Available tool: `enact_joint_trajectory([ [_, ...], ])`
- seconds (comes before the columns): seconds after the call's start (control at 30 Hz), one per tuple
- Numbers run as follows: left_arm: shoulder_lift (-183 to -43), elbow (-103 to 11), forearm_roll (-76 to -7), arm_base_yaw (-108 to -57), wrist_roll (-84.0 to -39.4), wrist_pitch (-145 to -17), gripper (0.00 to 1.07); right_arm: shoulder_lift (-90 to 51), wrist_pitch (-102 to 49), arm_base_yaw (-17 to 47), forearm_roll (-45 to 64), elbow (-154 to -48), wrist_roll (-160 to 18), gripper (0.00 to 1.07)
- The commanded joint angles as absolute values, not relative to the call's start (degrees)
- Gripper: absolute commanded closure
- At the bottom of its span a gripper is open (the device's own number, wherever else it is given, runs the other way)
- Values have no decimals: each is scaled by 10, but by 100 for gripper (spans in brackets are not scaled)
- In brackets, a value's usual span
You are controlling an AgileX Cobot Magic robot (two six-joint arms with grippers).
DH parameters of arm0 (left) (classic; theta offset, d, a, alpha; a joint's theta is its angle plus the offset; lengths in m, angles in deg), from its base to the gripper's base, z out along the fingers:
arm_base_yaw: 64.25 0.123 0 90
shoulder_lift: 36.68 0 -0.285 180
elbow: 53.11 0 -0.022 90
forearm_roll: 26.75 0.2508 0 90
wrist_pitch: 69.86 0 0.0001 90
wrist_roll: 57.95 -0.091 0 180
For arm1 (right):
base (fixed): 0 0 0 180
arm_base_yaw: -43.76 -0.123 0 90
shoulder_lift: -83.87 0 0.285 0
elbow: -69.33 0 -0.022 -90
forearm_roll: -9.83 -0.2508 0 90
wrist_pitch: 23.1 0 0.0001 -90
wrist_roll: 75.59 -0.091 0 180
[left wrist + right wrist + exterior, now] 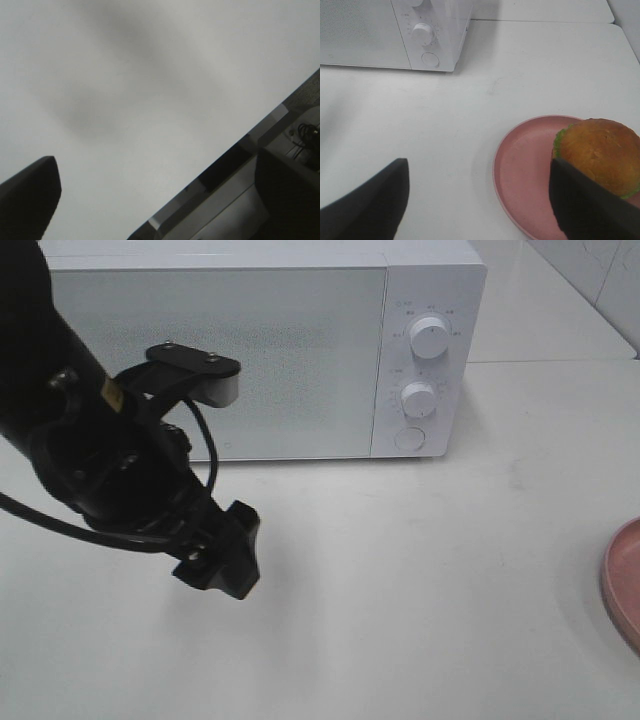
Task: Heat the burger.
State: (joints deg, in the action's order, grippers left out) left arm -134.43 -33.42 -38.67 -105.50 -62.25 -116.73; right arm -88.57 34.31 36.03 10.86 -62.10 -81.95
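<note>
Left arm low over the table, burger on its plate at the right.
I see my left gripper [215,558] tilted down above the smooth white table [420,580], jaws apart, empty, before the closed white microwave [260,350]. My right gripper [480,200] is spread wide above the glossy domed burger [597,152] on the round pink plate [520,170].

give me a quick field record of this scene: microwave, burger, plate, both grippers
microwave: white, door closed, at the back of the table
burger: on the pink plate, not held
pink plate: on the table, right of the microwave
left gripper: open, empty, in front of the microwave door
right gripper: open, empty, near the burger
</note>
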Motion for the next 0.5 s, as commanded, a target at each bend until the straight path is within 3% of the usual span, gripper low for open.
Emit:
enact_joint_trajectory([
  [0.03, -1322, -334, -369, -998, -606, -1239, 8, -902, 341, 364, 110, -620, -817, 32],
  [0.07, -1308, -334, -364, -967, -606, -1264, 8, -902, 341, 364, 110, -620, -817, 32],
  [0.17, -1301, -334, -362, -953, -606, -1273, 8, -902, 341, 364, 110, -620, -817, 32],
  [0.23, -1260, -334, -351, -870, -603, -1310, 8, -902, 341, 364, 110, -620, -817, 32],
  [0.27, -1260, -334, -351, -870, -603, -1310, 8, -902, 341, 364, 110, -620, -817, 32],
  [0.33, -1229, -334, -347, -806, -601, -1336, 8, -902, 341, 364, 110, -620, -817, 32],
  [0.43, -1220, -334, -347, -787, -601, -1346, 8, -902, 341, 364, 110, -620, -817, 32],
  [0.5, -1176, -332, -332, -712, -604, -1380, 8, -902, 341, 364, 110, -620, -817, 32],
])
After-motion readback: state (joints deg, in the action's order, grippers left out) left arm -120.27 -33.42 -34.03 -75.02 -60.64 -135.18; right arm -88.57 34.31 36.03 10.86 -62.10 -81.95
